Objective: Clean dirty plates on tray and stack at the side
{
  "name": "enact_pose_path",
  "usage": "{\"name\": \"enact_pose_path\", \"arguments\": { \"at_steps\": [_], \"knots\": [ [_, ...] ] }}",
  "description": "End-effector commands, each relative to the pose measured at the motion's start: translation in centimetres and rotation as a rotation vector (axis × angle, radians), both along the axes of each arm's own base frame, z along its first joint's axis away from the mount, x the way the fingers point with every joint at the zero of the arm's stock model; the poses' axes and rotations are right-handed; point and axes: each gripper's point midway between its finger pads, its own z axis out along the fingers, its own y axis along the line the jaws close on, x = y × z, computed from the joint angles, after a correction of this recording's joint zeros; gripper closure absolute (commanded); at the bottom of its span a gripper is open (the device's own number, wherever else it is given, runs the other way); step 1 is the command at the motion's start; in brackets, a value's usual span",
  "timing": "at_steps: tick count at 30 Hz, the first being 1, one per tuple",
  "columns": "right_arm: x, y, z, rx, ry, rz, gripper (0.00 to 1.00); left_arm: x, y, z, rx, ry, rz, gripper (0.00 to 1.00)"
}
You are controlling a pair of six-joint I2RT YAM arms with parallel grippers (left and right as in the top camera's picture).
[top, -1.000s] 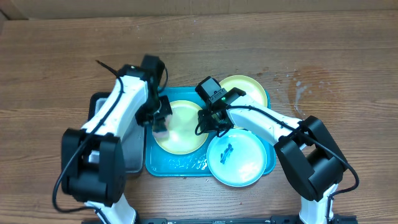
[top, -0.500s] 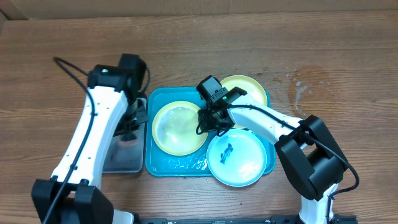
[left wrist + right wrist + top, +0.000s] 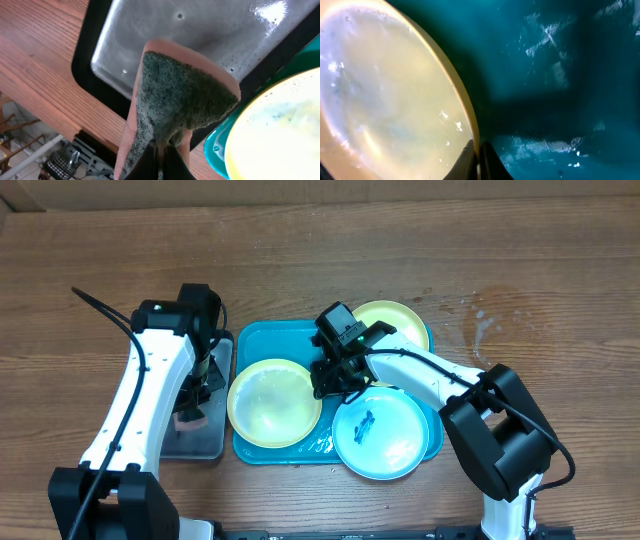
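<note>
The tabletop (image 3: 320,260) is brown wood, matt, its grain showing; the tray (image 3: 285,446) is teal plastic, glossy and wet, streaked with pale foam; the left plate (image 3: 272,402), at the tray's left edge, is pale yellow-green plastic, smooth, shining under a film of water with small bubbles; the blue-white plate (image 3: 400,455) is glossy plastic too; the metal tray (image 3: 210,40) is grey with a dull sheen, dotted with droplets, its rim black; the sponge (image 3: 175,100) is pink foam faced with coarse dark-green scouring fibre.

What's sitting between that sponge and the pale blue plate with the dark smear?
Between sponge and blue plate lies a yellow-green plate, seen from overhead, overlapping the teal tray's left rim; the right gripper pinches its edge.
</note>
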Motion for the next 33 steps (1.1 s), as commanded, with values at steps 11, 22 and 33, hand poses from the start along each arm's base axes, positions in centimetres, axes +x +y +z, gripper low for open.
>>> {"name": "enact_pose_path", "arguments": {
  "at_steps": [11, 22, 33],
  "knots": [
    [5.4, -7.6, 11.0, -0.066, -0.211, -0.213, 0.96, 0.5, -0.1, 0.1, -0.009, -0.034, -0.014, 0.96],
    [5.8, -14.1, 15.0, -0.311, -0.417, -0.282, 0.96, 1.1, -0.4, 0.0, -0.031, -0.054, -0.027, 0.96],
    [-0.4, -14.3, 13.3, -0.363, -0.167, -0.25, 0.96, 1.4, -0.6, -0.1, -0.045, -0.063, -0.043, 0.96]
  ]
}}
